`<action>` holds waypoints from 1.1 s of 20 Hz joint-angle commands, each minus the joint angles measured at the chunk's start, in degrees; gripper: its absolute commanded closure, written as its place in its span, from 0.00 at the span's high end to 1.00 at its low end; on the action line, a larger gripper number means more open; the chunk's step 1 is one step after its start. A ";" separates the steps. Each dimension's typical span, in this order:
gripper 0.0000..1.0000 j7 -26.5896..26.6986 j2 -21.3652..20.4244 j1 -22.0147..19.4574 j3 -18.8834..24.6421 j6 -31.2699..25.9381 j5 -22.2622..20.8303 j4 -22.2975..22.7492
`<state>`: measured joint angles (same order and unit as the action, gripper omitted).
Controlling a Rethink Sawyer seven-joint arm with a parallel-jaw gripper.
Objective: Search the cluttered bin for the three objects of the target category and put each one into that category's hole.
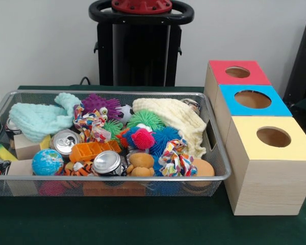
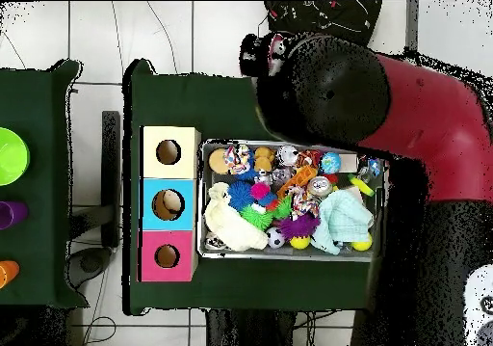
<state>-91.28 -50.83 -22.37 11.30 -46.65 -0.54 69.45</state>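
A wire mesh bin (image 1: pixel 112 178) holds a jumble of objects. Among them are several drink cans (image 1: pixel 65 140) (image 1: pixel 107 162), a globe ball (image 1: pixel 47 162), a mint cloth (image 1: pixel 41 118), a cream cloth (image 1: pixel 176 120), spiky balls in purple (image 1: pixel 99 103), pink (image 1: pixel 143 138) and blue (image 1: pixel 166 138), knotted rope toys (image 1: pixel 176 159) and an orange tray (image 1: pixel 94 149). Beside the bin stand three wooden boxes with round holes: red (image 1: pixel 222 71), blue (image 1: pixel 278 104) and yellow (image 1: pixel 296 145). In the overhead view the arm's end (image 2: pixel 268 53) hangs high, outside the bin (image 2: pixel 289 144).
The red and black arm (image 2: pixel 385 101) looms large over the bin's side in the overhead view. Wooden blocks (image 1: pixel 25 148) and a yellow sponge (image 1: pixel 5 153) lie at the bin's left end. A second green table with coloured cups (image 2: pixel 10 154) stands apart.
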 commanded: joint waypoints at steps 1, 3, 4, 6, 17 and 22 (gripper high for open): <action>1.00 7.52 -0.31 3.07 4.88 -10.49 -3.45 4.58; 1.00 6.22 -1.09 4.17 3.52 -12.85 -4.17 4.36; 1.00 5.43 -1.59 4.80 2.77 -14.27 -4.41 4.44; 1.00 3.81 -3.38 5.96 1.48 -16.30 -4.27 5.81; 1.00 -7.40 -15.98 15.04 -6.29 -27.30 -2.34 14.95; 1.00 -10.30 -18.34 18.18 -8.45 -31.52 -2.45 15.45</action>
<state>-91.29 -65.44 -5.34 6.88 -67.96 -0.97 74.15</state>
